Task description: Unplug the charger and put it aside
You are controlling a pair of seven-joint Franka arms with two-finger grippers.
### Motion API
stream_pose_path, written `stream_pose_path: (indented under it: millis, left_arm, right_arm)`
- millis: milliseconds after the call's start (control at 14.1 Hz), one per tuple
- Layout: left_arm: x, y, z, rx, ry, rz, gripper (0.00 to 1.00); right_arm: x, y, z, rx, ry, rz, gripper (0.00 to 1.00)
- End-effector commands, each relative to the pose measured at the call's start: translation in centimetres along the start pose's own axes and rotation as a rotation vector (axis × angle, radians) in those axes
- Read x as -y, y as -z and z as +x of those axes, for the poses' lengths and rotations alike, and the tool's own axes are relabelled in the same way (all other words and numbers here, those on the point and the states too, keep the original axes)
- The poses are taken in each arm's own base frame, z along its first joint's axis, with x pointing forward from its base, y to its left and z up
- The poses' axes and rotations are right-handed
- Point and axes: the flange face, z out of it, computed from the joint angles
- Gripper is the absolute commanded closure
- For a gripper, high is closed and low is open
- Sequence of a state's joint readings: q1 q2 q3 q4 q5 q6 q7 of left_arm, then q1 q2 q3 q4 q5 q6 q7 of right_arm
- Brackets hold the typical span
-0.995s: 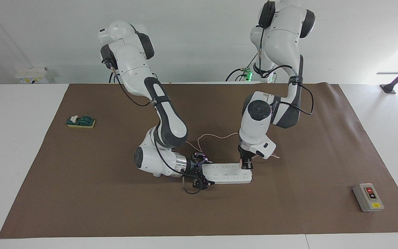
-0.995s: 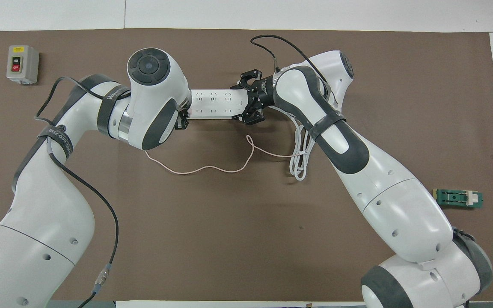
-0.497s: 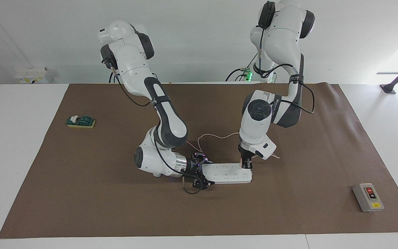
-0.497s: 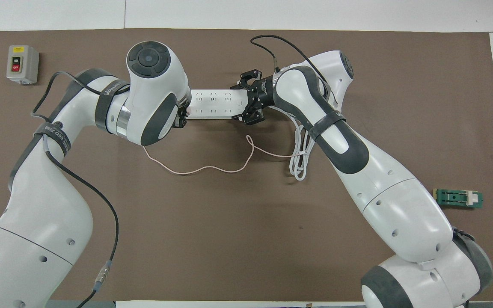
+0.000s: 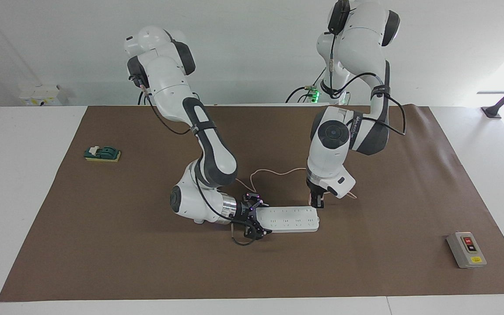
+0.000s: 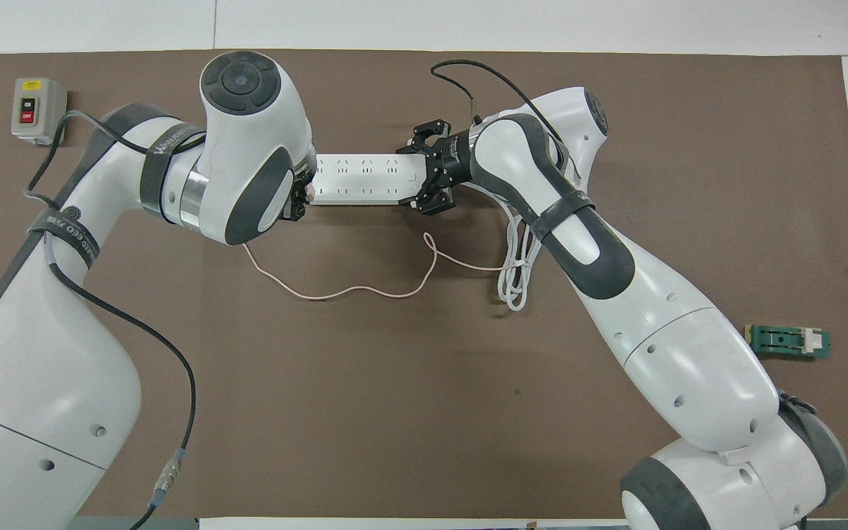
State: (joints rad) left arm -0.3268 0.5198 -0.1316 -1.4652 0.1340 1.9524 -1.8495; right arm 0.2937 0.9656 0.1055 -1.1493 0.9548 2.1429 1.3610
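The charger's thin pink cable lies slack on the brown mat nearer the robots than the white power strip, looping past a coil of white cord under the right arm. One end of the cable rises toward the left gripper, which hangs just above the strip's end toward the left arm's side. Its 2 fingers are closed on the charger, a small pale pink block visible only as a sliver at the fingertips, lifted clear of the strip. The right gripper grips the strip's other end, its fingers clamped on both long edges. A grey switch box sits well apart toward the left arm's end, farther from the robots; a green block lies toward the right arm's end.
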Motion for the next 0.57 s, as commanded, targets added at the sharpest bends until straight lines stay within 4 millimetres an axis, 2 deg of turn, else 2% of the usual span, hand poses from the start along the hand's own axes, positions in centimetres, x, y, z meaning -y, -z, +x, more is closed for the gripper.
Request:
stream_pose_path:
  millis: [0, 71, 142, 213, 497]
  left_arm:
    - [2.3, 2.2, 2.0, 0.01, -0.107, 0.011, 1.0]
    - [2.8, 2.4, 2.6, 0.008, -0.134, 0.014, 1.0]
    - [3.6, 2.6, 2.9, 0.008, -0.189, 0.02, 1.0]
    - [4.4, 2.7, 3.9, 0.008, -0.237, 0.028, 1.0]
    - [6.3, 2.6, 7.5, 0.016, -0.457, 0.052, 1.0]
  right_arm:
    - [-0.6, -2.0, -0.6, 0.003, 0.027, -0.007, 0.34]
    - [-0.5, -1.9, -0.7, 0.002, 0.026, -0.004, 0.26]
    - [-0.5, -1.6, -0.7, -0.002, 0.025, -0.001, 0.05]
    - [-0.4, -1.3, -1.1, -0.004, 0.032, 0.001, 0.0]
    - [-0.4, 0.2, -1.5, -0.008, 0.034, 0.01, 0.0]
